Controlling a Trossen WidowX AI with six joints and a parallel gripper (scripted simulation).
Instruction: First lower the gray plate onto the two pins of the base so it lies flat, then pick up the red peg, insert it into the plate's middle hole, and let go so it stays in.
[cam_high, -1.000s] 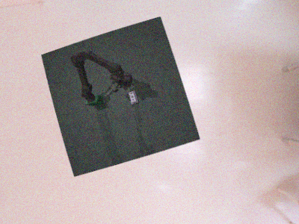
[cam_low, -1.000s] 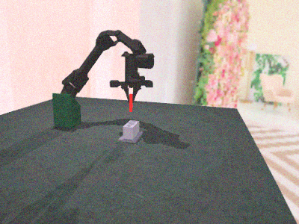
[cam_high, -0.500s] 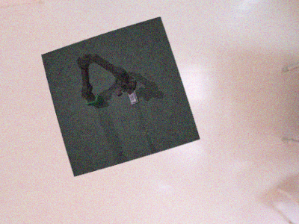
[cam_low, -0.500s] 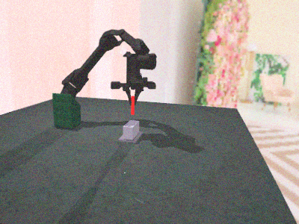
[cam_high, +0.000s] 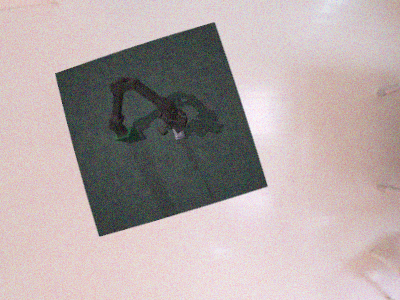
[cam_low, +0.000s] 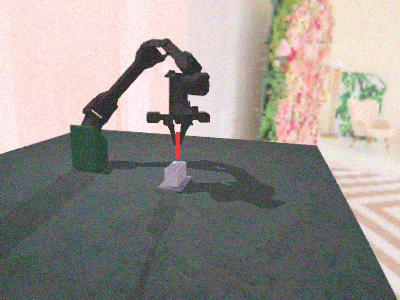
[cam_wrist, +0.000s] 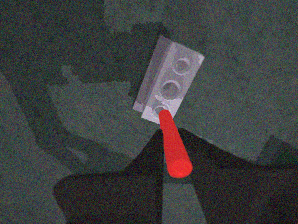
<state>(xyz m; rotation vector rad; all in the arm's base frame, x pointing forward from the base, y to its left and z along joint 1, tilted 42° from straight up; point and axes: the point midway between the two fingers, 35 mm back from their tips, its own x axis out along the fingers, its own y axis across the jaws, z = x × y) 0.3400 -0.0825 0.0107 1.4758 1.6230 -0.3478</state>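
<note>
My gripper (cam_low: 178, 142) (cam_wrist: 169, 133) is shut on the red peg (cam_low: 177, 151) (cam_wrist: 174, 147), which hangs upright with its lower end above the block of plate and base. The gray plate (cam_wrist: 176, 77) appears to lie flat on the base (cam_low: 168, 186) (cam_wrist: 150, 75). Three round openings show in the plate's top in the wrist view; the outer ones seem to hold the pins, and the middle one looks empty. In that view the peg's lower end overlaps the nearest outer opening, not the middle one. The pins' fit below the plate is hidden.
The dark green table top (cam_high: 150, 200) (cam_low: 225, 250) carries the block and the arm. The arm's green mount (cam_low: 89, 149) stands to the left of the block in the exterior view. Shadows of the arm fall around the block.
</note>
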